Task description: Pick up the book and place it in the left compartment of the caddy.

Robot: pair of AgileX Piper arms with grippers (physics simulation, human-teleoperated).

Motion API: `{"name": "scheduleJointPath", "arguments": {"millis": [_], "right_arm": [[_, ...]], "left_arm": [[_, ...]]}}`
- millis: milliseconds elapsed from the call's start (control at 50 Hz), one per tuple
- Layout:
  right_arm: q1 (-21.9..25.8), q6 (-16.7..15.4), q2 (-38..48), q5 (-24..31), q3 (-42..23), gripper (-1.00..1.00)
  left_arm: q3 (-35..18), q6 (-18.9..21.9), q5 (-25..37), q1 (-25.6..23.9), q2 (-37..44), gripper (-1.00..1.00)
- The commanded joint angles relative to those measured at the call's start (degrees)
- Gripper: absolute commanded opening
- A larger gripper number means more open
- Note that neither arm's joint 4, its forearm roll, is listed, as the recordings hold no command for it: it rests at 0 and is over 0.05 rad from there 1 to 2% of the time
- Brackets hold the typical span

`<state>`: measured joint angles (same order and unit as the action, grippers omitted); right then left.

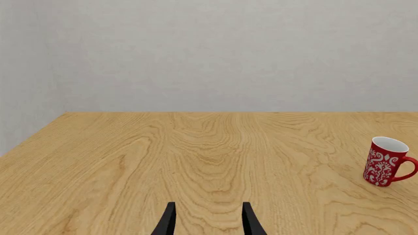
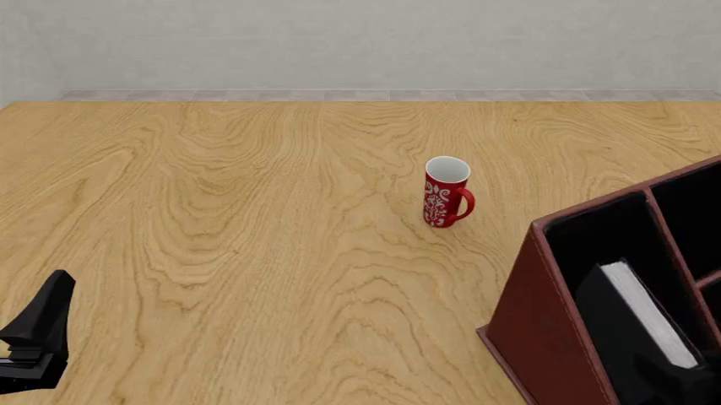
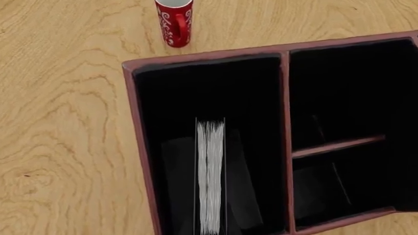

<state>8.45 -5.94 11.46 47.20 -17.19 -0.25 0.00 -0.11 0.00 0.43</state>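
Observation:
The black book (image 2: 642, 312) stands on edge in the left compartment (image 2: 592, 240) of the reddish-brown caddy (image 2: 552, 321), grey-white page edge up. In the right wrist view the page edge (image 3: 210, 176) runs down the middle of that wide black section (image 3: 176, 98), with faint dark finger shapes close on both sides. My right gripper (image 2: 676, 384) is at the book's near end and appears shut on it. My left gripper (image 1: 209, 223) is open and empty, low over bare table at the front left (image 2: 46, 312).
A red mug with a white pattern (image 2: 447, 192) stands upright on the table just beyond the caddy's far left corner; it also shows in both wrist views (image 1: 386, 161) (image 3: 175, 22). A thin divider (image 3: 285, 122) separates the narrower right sections.

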Motion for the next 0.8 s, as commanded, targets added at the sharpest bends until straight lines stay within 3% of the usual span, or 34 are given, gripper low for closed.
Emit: {"name": "scheduleJointPath", "arguments": {"millis": [20,800], "right_arm": [[-0.53,0.9,0.33,-2.4,1.78,-1.0],[-1.89,0.38,2.82,-7.2,6.17,-1.0]], "left_arm": [[0.0,0.0,0.0,0.0,0.0,1.0],[0.0,0.0,0.0,0.0,0.0,1.0]]}}
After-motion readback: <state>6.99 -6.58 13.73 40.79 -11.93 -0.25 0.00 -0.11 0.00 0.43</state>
